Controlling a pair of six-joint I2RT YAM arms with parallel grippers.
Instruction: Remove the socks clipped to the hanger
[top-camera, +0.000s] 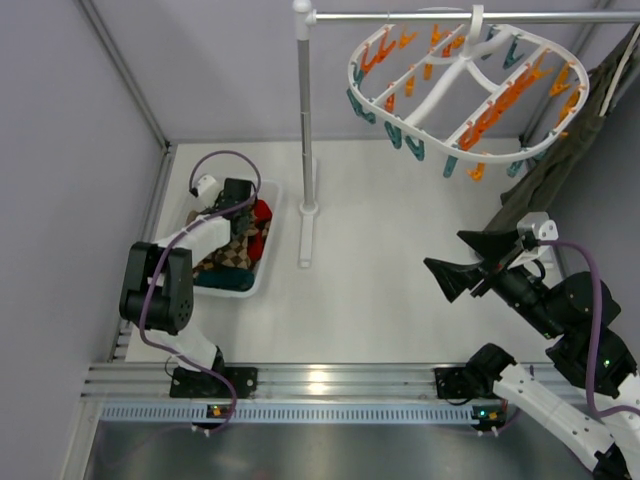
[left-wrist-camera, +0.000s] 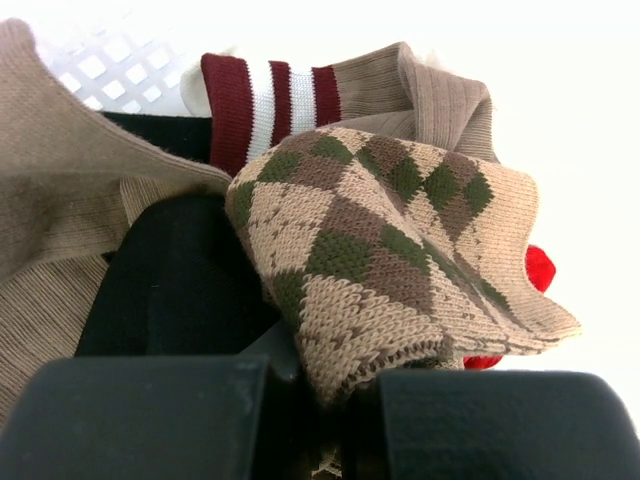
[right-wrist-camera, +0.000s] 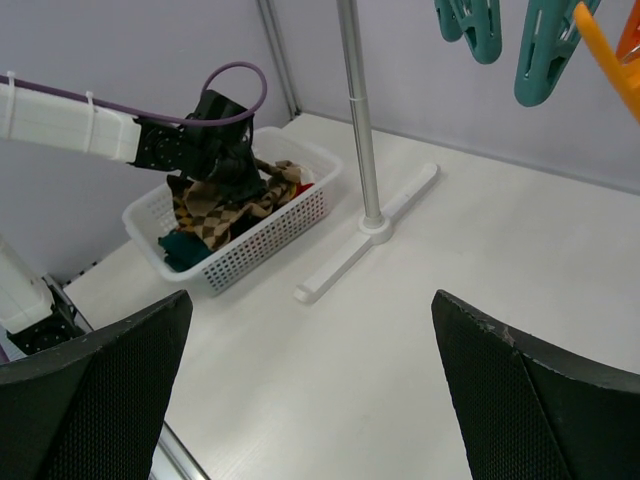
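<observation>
Currently, item: my left pincer (left-wrist-camera: 335, 425) pinches an argyle sock (left-wrist-camera: 400, 255) in the basket (right-wrist-camera: 270, 235); next, spread to release.

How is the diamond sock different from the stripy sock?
The diamond sock has green and brown diamonds; the stripy sock is plain tan with a red-and-white cuff. The diamond sock is pinched in the left gripper; the stripy sock lies loose behind it. Both sit in the white basket.

White basket (right-wrist-camera: 270, 240) heaped with socks (right-wrist-camera: 215, 215), metal pole (right-wrist-camera: 358, 120) nearby
</observation>
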